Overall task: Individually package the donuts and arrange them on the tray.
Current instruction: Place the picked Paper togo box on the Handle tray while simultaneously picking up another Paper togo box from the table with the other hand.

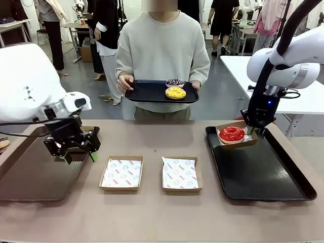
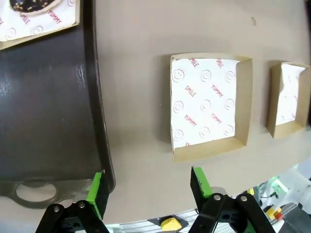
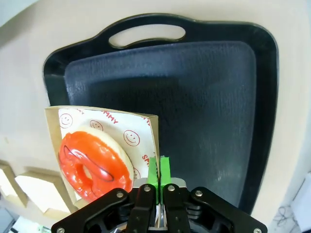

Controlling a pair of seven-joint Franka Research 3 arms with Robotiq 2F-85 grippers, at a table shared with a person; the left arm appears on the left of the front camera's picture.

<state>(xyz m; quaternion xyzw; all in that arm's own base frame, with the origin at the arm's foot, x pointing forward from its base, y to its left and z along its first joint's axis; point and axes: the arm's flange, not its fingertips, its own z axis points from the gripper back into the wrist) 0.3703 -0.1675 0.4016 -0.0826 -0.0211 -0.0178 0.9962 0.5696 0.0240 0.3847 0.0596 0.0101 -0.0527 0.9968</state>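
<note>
A glossy red donut (image 1: 232, 133) (image 3: 95, 165) lies in a paper-lined cardboard box (image 3: 141, 127) at the far left corner of the right black tray (image 1: 263, 174) (image 3: 209, 97). My right gripper (image 1: 249, 130) (image 3: 158, 171) is shut on that box's side wall. Across the table a person holds a black tray (image 1: 147, 92) carrying a yellow donut (image 1: 175, 93) and a dark purple donut (image 1: 175, 82). My left gripper (image 1: 81, 158) (image 2: 148, 187) hangs open and holds nothing, at the right rim of the left tray (image 1: 30, 177) (image 2: 48, 121). A dark donut (image 2: 29, 5) in a box shows partly on that tray.
Two lined cardboard boxes with nothing in them (image 1: 122, 173) (image 1: 181, 173) sit side by side mid-table; in the left wrist view they are the near box (image 2: 209, 104) and the farther box (image 2: 289, 97). Bare brown tabletop (image 1: 162, 212) runs along the front.
</note>
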